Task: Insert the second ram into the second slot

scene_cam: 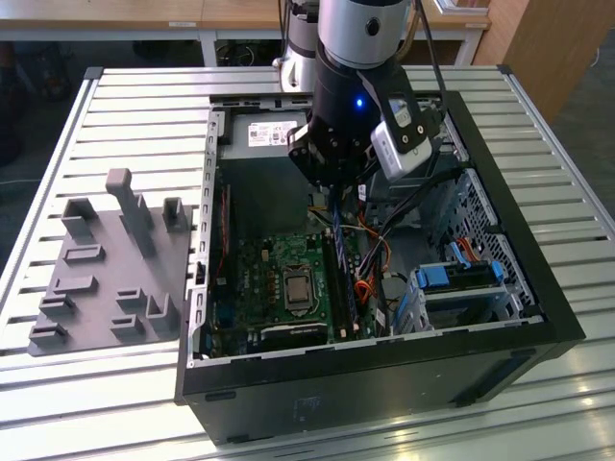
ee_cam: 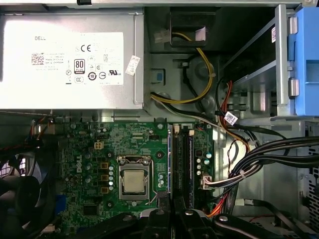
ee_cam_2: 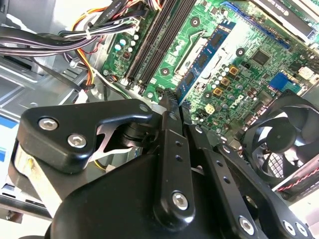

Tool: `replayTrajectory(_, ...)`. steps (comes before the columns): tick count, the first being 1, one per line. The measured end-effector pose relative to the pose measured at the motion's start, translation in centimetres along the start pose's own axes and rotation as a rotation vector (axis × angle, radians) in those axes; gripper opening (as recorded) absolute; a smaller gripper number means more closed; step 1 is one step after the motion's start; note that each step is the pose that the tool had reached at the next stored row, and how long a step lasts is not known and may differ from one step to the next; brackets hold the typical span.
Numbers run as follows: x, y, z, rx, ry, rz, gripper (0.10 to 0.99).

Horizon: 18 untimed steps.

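Observation:
The second ram (ee_cam_2: 199,69) is a thin blue stick seen edge-on, and my gripper (ee_cam_2: 174,102) is shut on its upper end. It hangs upright above the green motherboard (ee_cam: 89,154), inside the open computer case (scene_cam: 384,365). In the first wrist view the second ram (ee_cam: 170,164) shows as a blue line just beside the black ram slots (ee_cam: 183,159), on the processor socket's side. My gripper (ee_cam: 172,214) is directly over it. In the exterior view my gripper (scene_cam: 336,206) reaches down into the case above the slots (scene_cam: 344,283).
A silver power supply (ee_cam: 70,59) lies past the board. Cable bundles (ee_cam: 259,159) run beside the slots. A black fan (ee_cam_2: 284,134) sits at the board's edge, a processor socket (ee_cam: 133,179) near the slots. Light-blue drive brackets (scene_cam: 456,279) and a grey fixture plate (scene_cam: 106,269) flank the board.

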<state>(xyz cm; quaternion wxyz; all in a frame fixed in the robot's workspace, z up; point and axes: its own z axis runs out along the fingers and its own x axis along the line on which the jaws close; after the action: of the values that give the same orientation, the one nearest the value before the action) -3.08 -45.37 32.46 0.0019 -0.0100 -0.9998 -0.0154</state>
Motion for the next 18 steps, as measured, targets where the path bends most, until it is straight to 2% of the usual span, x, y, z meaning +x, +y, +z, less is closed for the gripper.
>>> replayTrajectory(18,0.0,-0.02,0.33,0.0,0.0023,0.0,0.137)
